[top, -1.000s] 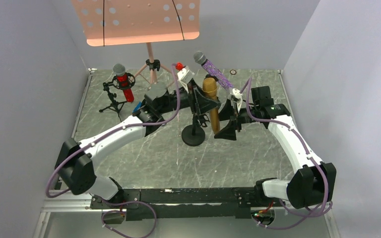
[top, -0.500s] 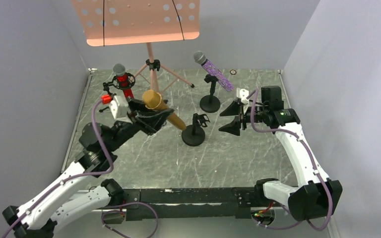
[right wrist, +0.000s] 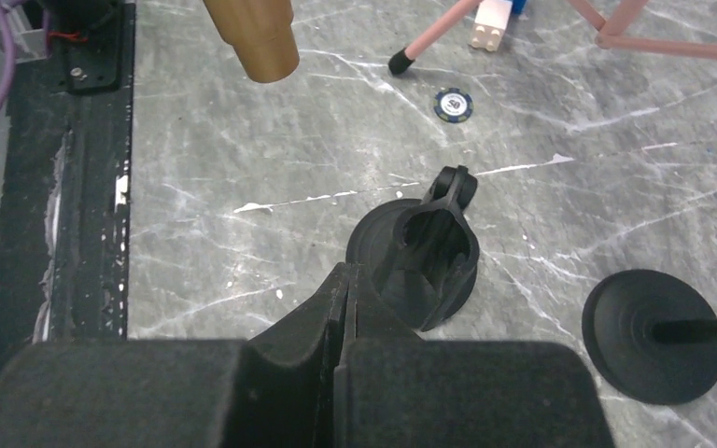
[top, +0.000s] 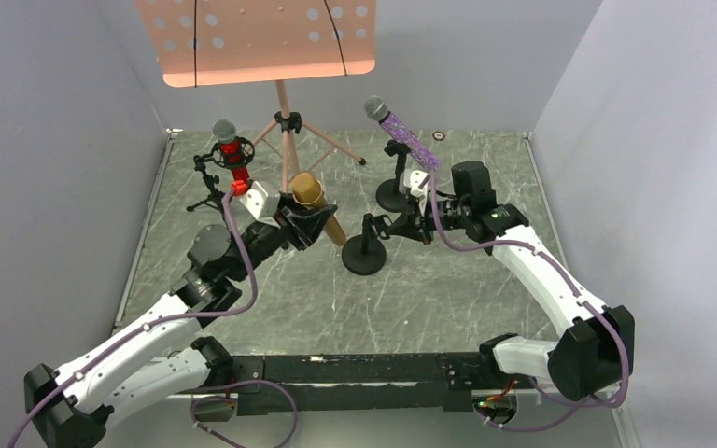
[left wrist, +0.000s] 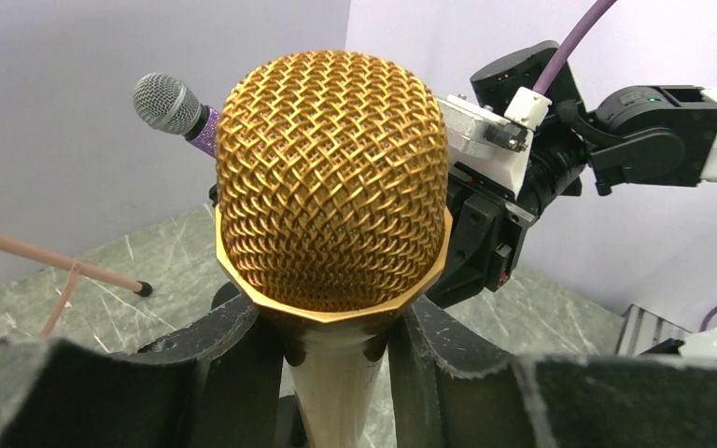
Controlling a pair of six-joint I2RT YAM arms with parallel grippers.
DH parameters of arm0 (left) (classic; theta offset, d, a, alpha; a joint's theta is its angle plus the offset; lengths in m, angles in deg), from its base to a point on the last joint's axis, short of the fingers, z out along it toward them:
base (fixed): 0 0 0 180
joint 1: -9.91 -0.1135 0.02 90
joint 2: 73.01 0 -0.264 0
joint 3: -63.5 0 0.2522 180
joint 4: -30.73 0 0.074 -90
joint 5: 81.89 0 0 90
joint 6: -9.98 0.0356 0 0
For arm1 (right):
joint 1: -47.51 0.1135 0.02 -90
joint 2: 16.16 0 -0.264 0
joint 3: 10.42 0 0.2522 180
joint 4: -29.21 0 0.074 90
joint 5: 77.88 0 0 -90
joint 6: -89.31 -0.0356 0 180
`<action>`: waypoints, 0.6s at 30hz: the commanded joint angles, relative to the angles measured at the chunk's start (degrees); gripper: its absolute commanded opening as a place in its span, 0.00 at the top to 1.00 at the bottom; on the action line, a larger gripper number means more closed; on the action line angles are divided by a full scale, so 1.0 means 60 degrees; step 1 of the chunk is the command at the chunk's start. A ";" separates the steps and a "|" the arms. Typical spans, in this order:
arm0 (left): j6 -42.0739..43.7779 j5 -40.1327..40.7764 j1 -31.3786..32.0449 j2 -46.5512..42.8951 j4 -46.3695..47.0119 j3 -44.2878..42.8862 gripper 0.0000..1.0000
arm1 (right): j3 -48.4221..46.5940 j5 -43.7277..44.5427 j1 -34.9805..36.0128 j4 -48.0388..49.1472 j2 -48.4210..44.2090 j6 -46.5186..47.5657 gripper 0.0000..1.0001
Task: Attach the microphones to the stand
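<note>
My left fingers (left wrist: 233, 359) pinch the gold mic (top: 306, 190), at ten o'clock of the empty stand (top: 365, 254). Right fingers (right wrist: 317, 322), pressed together, sit by its clip (right wrist: 434, 245). Next, I judge: lower the handle into it.

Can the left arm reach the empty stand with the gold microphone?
Probably yes: nothing lies between the gold microphone and the stand, though the shut right gripper crowds its clip.

White arm shells (top: 131, 341), black joints (top: 588, 350) — purple cables (left wrist: 582, 28).
</note>
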 commanded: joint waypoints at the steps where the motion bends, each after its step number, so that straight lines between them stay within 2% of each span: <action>1: 0.0313 0.0094 -0.0038 0.0425 0.1407 -0.0400 1.00 | 0.0186 0.1085 0.0122 0.1183 0.0061 -0.0865 1.00; 18: 0.0185 -0.0765 -0.0284 0.2833 0.3314 -0.1520 1.00 | 0.1064 0.1497 0.0121 0.2244 0.0068 -0.1386 1.00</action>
